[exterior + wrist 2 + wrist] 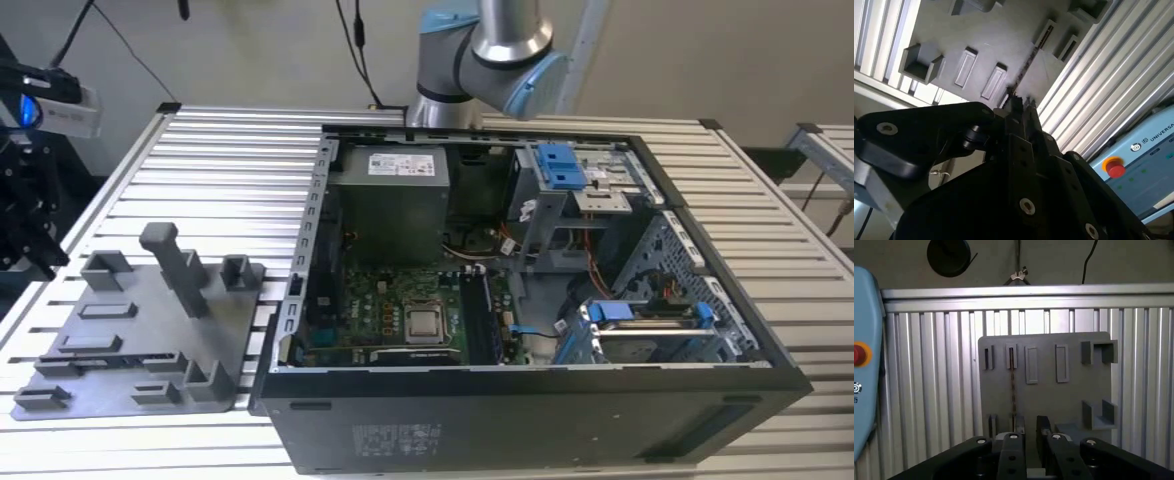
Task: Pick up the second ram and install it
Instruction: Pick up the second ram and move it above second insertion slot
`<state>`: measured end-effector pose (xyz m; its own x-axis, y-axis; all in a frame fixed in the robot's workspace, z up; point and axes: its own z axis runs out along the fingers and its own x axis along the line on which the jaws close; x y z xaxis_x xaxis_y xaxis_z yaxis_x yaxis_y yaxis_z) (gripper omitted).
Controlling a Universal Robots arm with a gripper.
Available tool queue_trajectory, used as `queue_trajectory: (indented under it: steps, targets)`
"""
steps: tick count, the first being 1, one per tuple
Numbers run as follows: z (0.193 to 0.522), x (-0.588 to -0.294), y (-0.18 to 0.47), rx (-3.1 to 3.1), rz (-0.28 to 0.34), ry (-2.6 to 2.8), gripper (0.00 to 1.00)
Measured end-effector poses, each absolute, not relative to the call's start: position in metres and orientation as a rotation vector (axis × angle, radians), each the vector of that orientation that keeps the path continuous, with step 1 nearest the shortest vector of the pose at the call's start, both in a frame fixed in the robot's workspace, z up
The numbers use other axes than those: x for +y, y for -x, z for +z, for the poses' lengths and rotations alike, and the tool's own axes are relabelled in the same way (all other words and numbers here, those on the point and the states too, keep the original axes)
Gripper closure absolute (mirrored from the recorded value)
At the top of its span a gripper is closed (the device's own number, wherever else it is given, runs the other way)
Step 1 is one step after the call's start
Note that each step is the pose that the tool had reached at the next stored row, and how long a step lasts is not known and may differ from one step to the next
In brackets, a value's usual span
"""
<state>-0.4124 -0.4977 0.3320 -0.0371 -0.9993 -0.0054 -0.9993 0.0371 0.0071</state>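
My gripper (1029,434) hangs over the grey tray (1074,390). Its 2 fingers (1012,440) look a little apart, with nothing between them. The second ram (1013,385) stands on its thin edge in the tray's slots, just ahead of my fingertips, probably not touching them.

Peg tray (160,340) beside open computer case (534,420) — slatted table (227,170).

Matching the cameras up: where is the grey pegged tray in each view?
Exterior view: grey tray at the exterior view's left, beside the computer case.
First wrist view: grey tray beyond the gripper.
Second wrist view: grey tray beyond the gripper, slanted.
Shared landmark: the ribbed metal table beneath it.
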Motion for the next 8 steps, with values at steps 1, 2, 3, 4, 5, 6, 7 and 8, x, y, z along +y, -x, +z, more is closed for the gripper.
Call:
queue_trajectory:
  steps: [1,2,3,4,5,6,7,8]
  targets:
    - [0.3319,-0.4977,0.4124,-2.262,-0.014,-2.179,0.7]
    - [0.332,-0.4977,0.4124,-2.262,-0.014,-2.179,0.64]
    - [0.3319,-0.4977,0.4124,-2.262,-0.014,-2.179,0.64]
    - [0.332,-0.4977,0.4124,-2.262,-0.014,-2.179,0.58]
    - [0.332,-0.4977,0.4124,-2.262,-0.014,-2.179,0.58]
    - [0.3319,-0.4977,0.4124,-2.262,-0.014,-2.179,0.58]
    - [0.3319,-0.4977,0.4124,-2.262,-0.014,-2.179,0.52]
    - [0.3319,-0.4977,0.4124,-2.262,-0.014,-2.179,0.52]
